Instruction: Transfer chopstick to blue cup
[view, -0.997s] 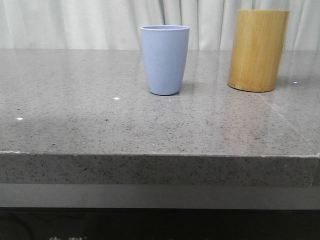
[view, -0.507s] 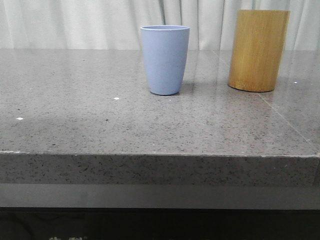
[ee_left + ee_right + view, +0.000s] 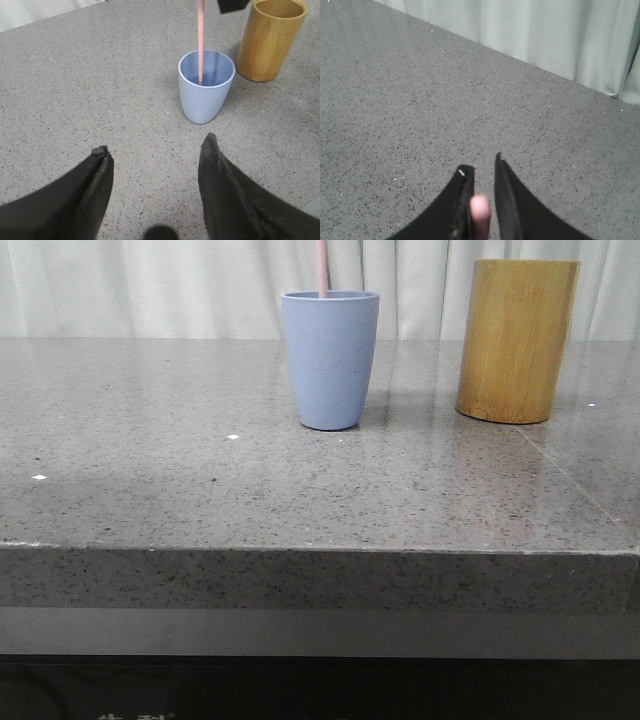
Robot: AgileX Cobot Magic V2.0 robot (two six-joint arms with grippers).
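1. Fingers of the left arm (image 3: 155, 155) stand spread wide with nothing between them, hovering over the speckled grey stone bench (image 3: 75, 75). They point toward the cups from the near side.

2. Ahead of those fingers, a little toward the right-hand one, stands the matte light-blue plastic tumbler (image 3: 206, 86), upright on the bench. The thin pale pink chopstick (image 3: 200, 40) drops straight down into its mouth, lower tip inside the cup near the far wall. Whether the tip touches the bottom I cannot tell.

3. Beyond the tumbler, near it but apart, stands the taller yellow-brown bamboo cylinder holder (image 3: 270, 40). It looks empty from above.

4. The right arm's fingers (image 3: 482, 200) are nearly closed, pinching the pink stick's upper end (image 3: 480, 210) between them. This arm hangs high above the tumbler; a dark corner of it shows in the left wrist view beside the stick.

5. Handling, as a judgement: the stick looks light, stiff and smooth, so it may slip or pivot in a narrow pinch. The hold near the top end suits lowering it vertically. Much longer than the cup is tall, it should lean against the rim once let go. That could tip a light cup.

6. In the front view the stick (image 3: 322, 268) rises from the tumbler (image 3: 330, 360), above the frame.
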